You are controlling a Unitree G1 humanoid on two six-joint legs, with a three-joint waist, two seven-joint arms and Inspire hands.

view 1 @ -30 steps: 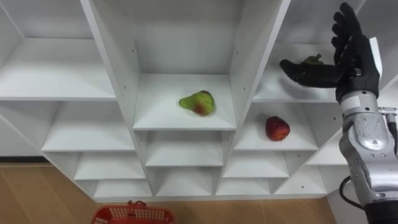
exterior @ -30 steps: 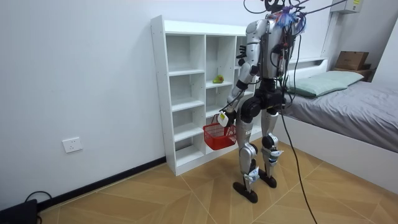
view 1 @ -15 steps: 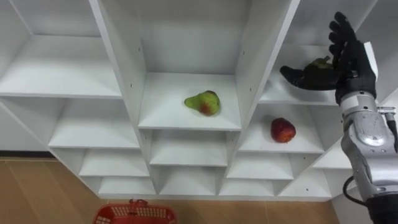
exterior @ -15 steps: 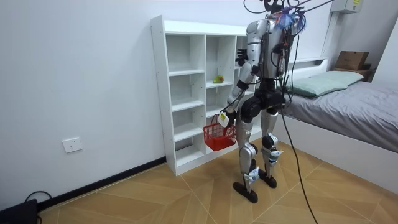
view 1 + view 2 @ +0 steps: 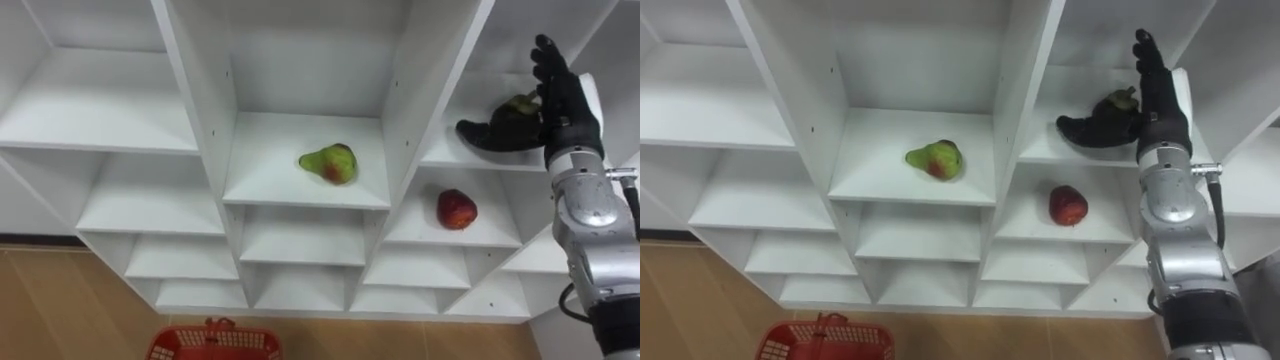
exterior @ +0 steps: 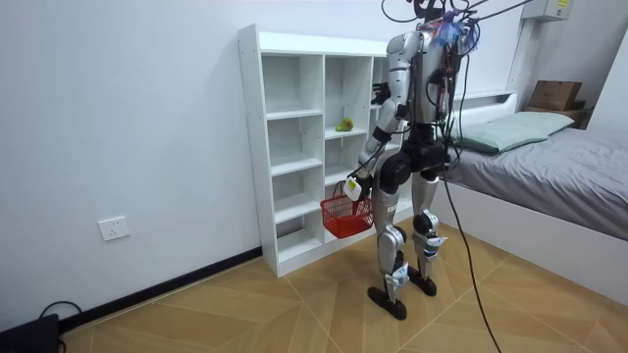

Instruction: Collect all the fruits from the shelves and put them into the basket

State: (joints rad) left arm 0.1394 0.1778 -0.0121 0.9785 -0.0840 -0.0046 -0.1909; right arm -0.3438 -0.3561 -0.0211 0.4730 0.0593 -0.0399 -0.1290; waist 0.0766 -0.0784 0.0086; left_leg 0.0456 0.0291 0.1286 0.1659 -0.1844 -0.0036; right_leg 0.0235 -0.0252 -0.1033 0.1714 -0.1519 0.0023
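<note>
The right hand hides most of a dark, green-capped thing on its shelf. The eye views' lower edge cuts off the red basket.

Shelf unit set against the wall, robot stood before it, bed behind the robot. One pear noted on a middle-column shelf; apple in the right column, somewhat lower. Dark, green-capped thing recorded on the shelf above the apple, between thumb and raised fingers of the right hand. Basket hung from the left hand, low before the bottom shelves.
</note>
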